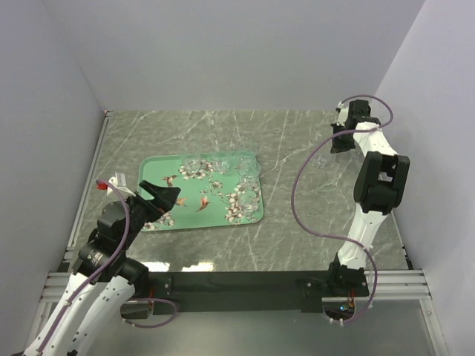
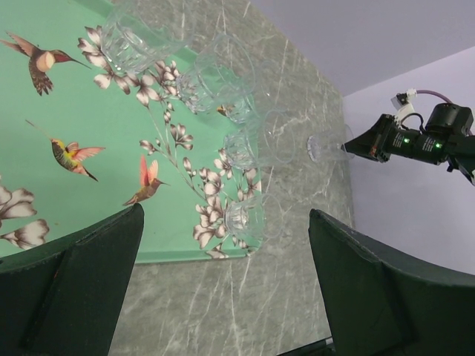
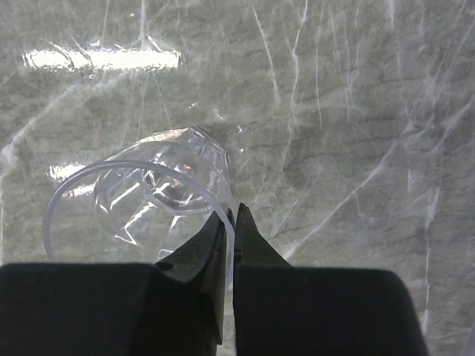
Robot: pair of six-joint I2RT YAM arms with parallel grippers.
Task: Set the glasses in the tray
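Grey-green marble-patterned tabletop, white veining throughout. Directly on it, left of centre: large rectangular mint-green tray with rounded corners, printed with white blossoms and small birds. Toward right rear: small clear glass, tilted; contact with surface not discernible.

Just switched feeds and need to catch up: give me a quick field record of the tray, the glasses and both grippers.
tray: on the table, left of centre
glasses in tray: five as far as I can tell, along its far and right edges
glass outside tray: one, right of the tray, tilted
right gripper: shut on that glass's rim
left gripper: open, empty, above the tray's near-left part
remaining: the one outside glass is not yet in the tray
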